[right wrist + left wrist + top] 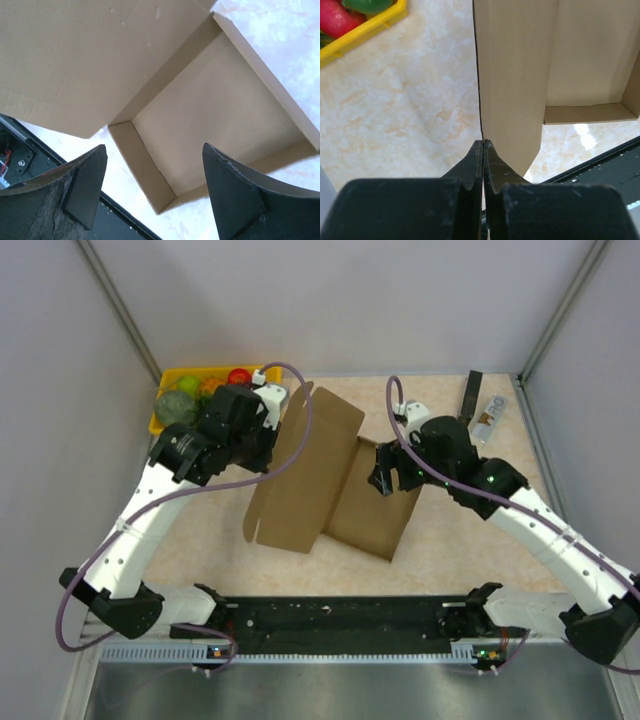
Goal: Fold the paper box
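The desk [200, 540] has a smooth, pale beige top with a marbled stone pattern, inside a booth of plain grey walls [350, 300] with slanted metal posts at the far corners. A black rail [340, 618] runs along the near edge, with the arm bases on it.

In the far left corner is a glossy yellow plastic tray [168, 380] with rounded green and red fruit in it. Just beside it, the left gripper [483, 145] has its black fingers pressed together on the thin edge of a cardboard panel, which the wrist view shows edge-on as a dark line.

That panel belongs to the paper box [330, 480], matte brown corrugated card at the middle of the desk. Its left part is a broad flat lid with clipped corners, raised off the surface. Its right part is a shallow rectangular tray with low upright walls, lying on the desk.

The right gripper [154, 146] hovers over the tray with its jaws wide apart and nothing between them.

In the far right corner lie a narrow black strip [470, 395] and a small clear bottle [487, 418], close together.
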You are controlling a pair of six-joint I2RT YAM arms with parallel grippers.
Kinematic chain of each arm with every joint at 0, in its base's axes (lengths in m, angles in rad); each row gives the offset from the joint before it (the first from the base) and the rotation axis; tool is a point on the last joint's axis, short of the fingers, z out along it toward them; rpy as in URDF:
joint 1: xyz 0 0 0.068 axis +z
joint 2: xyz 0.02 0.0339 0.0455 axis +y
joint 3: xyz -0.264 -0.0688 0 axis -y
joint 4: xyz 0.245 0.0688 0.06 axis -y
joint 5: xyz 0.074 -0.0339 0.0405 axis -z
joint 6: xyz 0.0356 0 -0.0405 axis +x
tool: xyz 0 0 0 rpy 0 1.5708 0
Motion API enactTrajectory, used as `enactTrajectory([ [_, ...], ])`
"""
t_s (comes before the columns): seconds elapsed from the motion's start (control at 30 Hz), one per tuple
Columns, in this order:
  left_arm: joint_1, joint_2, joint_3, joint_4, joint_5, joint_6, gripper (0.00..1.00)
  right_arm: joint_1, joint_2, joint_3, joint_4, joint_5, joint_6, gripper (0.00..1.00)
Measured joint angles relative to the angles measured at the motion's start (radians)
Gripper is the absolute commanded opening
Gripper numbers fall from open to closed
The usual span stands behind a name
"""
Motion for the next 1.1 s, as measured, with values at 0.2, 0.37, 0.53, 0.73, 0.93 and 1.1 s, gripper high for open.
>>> enactTrajectory([
  [0.2, 0.002, 0.053, 0.012, 0.005, -0.002, 0.121, 0.00, -0.168, 0.150, 0.048, 0.107, -0.252, -0.034, 0.91],
  [0.37, 0.003, 0.067, 0.024, 0.032, 0.031, 0.233, 0.00, -0.266, 0.267, 0.129, 0.179, -0.391, -0.114, 0.99],
  [0.53, 0.003, 0.161, 0.111, 0.043, 0.056, 0.294, 0.00, -0.337, 0.450, 0.367, 0.212, -0.570, -0.227, 0.99],
  [0.73, 0.004, 0.206, 0.132, 0.047, 0.062, 0.319, 0.00, -0.467, 0.699, 0.643, 0.204, -0.854, -0.350, 0.95],
  [0.93, 0.003, 0.206, 0.150, 0.048, 0.093, 0.320, 0.00, -0.467, 0.801, 0.687, 0.137, -1.070, -0.426, 0.89],
  [1.1, 0.003, 0.207, 0.153, 0.056, 0.111, 0.320, 0.00, -0.445, 0.820, 0.702, 0.124, -1.139, -0.433, 0.72],
])
